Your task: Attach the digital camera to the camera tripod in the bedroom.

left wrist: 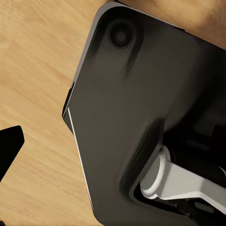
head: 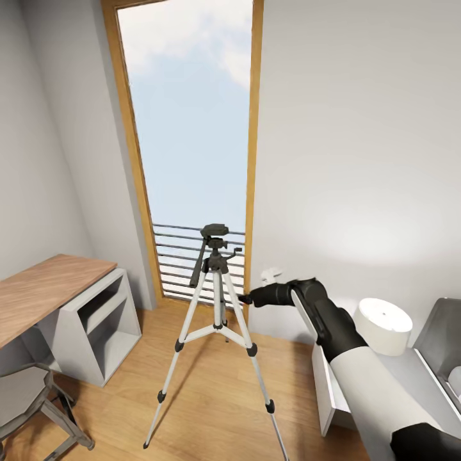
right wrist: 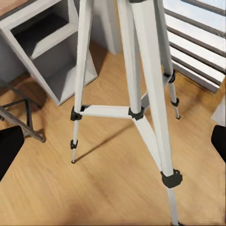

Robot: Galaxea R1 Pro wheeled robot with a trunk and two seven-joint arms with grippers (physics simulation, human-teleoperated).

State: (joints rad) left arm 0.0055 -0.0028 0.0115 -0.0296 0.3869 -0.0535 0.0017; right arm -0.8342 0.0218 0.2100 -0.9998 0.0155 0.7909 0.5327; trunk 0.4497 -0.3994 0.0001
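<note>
The camera tripod (head: 216, 301) stands on the wood floor before a tall window, silver legs spread, its black pan head (head: 214, 230) bare on top. My right gripper (head: 246, 298) reaches in from the right, level with the upper legs and almost touching the nearest one. In the right wrist view the right gripper (right wrist: 113, 146) is open, dark fingertips (right wrist: 9, 150) at the picture's edges, the tripod's legs (right wrist: 141, 94) and centre brace between them. The left gripper's one visible fingertip (left wrist: 9, 148) hangs over the floor beside my dark base (left wrist: 132, 117), holding nothing. The digital camera is out of view.
A wood-topped desk (head: 38, 298) with a white open shelf unit (head: 96, 320) stands at the left, a grey chair (head: 32, 397) in front of it. The window has a rail guard (head: 182, 256). At the right a white lampshade (head: 383, 325) sits on a white nightstand (head: 333, 384).
</note>
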